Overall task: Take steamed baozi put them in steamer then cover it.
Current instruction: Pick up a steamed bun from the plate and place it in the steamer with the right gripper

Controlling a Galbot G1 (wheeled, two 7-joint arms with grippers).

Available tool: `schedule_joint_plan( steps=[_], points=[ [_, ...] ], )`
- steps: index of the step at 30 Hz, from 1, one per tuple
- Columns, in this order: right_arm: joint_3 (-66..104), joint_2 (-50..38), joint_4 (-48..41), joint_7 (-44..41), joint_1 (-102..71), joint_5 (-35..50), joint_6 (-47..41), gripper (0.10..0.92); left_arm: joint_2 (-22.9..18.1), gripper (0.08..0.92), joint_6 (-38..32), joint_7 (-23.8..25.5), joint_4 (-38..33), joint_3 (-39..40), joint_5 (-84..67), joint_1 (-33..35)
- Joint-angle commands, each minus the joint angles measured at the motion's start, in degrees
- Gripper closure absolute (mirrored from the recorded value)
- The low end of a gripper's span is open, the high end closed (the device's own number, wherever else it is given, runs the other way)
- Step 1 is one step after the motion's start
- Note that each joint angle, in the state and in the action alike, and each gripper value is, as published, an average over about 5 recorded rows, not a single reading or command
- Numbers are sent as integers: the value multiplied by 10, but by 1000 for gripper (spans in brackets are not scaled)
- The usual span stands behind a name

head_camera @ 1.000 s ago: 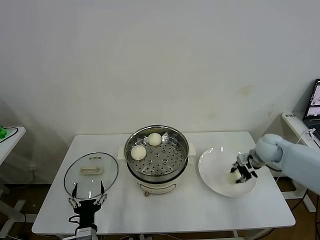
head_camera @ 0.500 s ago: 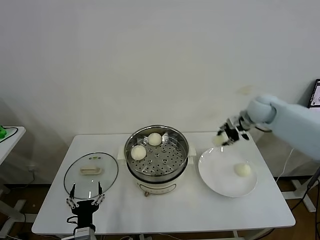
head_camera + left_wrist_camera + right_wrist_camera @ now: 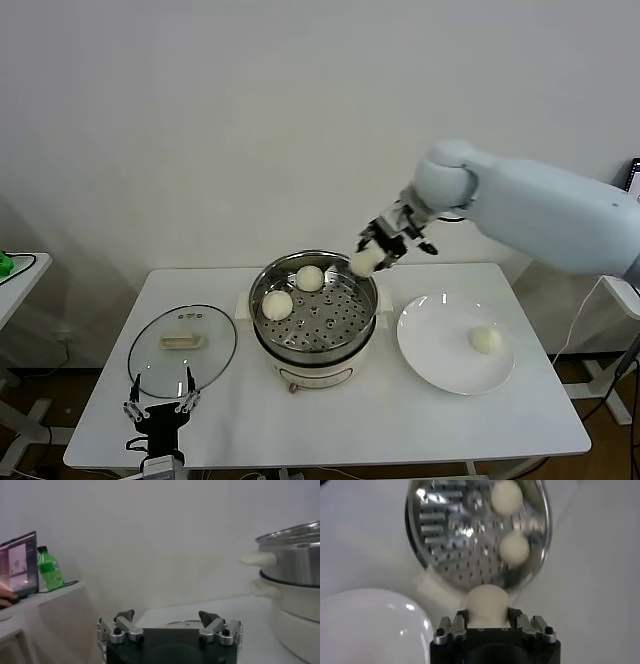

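Note:
My right gripper (image 3: 372, 257) hangs over the far right rim of the steamer (image 3: 362, 285), shut on a cream-white baozi (image 3: 362, 262); the wrist view shows that baozi (image 3: 487, 603) pinched between both fingers above the steamer (image 3: 445, 545). Two baozi lie on the perforated tray, one at the back (image 3: 310, 278) and one on the left (image 3: 277, 304). A further baozi (image 3: 485, 339) rests on the white plate (image 3: 435, 345). The glass cover (image 3: 182, 350) lies flat on the table at the left. Just in front of it, at the table's front edge, my left gripper (image 3: 159, 407) stands open and empty.
The white table (image 3: 330, 420) carries cover, steamer and plate in a row. A side table with a green object (image 3: 5, 263) stands at the far left. A green bottle (image 3: 48, 570) and a laptop (image 3: 19, 564) show in the left wrist view, away from the work.
My right gripper has lifted a baozi off the plate and carried it up and left, from the plate to above the steamer's right rim. The left gripper has barely shifted.

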Motion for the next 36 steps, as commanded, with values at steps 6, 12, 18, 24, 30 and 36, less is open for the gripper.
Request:
schedule_joint_plan(
  steps=[6,12,18,24,30,36],
  points=[
    [-31,107,-10,-4,-11,-18,76,516,-7,177,-1,-1,-3,-10,0,1],
    [-40,126,-15,-3,-27,-30,101,516,-8,177,-2,-2,-8,-14,0,5],
    [-41,138,-29,-2,-42,-70,140,516,-12,177,-1,-2,-9,-13,1,2],
    [-38,147,-43,0,-58,-97,162,516,-14,177,-1,-2,-7,-12,1,-1],
    [-39,149,-45,-1,-73,-102,168,516,-15,177,-2,-2,-7,-13,0,-2],
    [-44,152,-49,-1,-78,-102,172,516,-15,177,-2,-3,-6,-12,0,-3]
  ],
)
